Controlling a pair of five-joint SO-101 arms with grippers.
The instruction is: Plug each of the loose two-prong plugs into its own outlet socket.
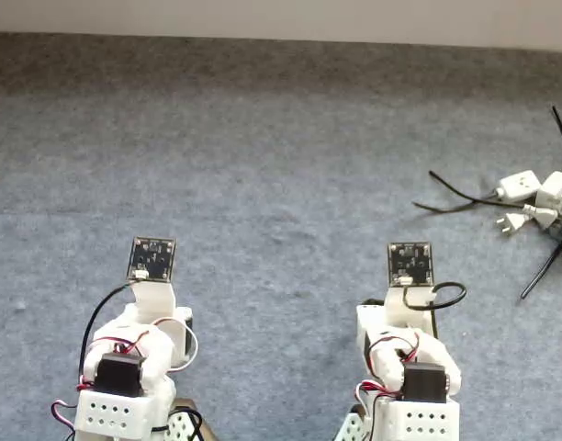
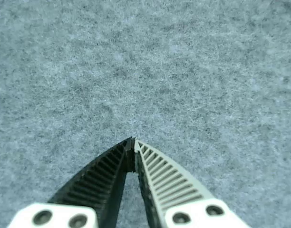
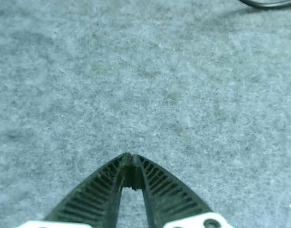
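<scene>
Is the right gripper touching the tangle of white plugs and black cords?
Apart. The right gripper sits shut over grey carpet; the high view shows the white plug tangle far aside.

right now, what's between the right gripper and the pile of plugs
Bare grey carpet, as the high view shows; nothing else lies between the right gripper and the pile of plugs.

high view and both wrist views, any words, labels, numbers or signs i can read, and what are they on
No text can be read.
One arm's camera board and the other arm's camera board: any marks are too small to read.
White plugs and sockets: too small to show any print.
Left gripper and right gripper, both shut: plain ribbed surfaces, no print.
</scene>
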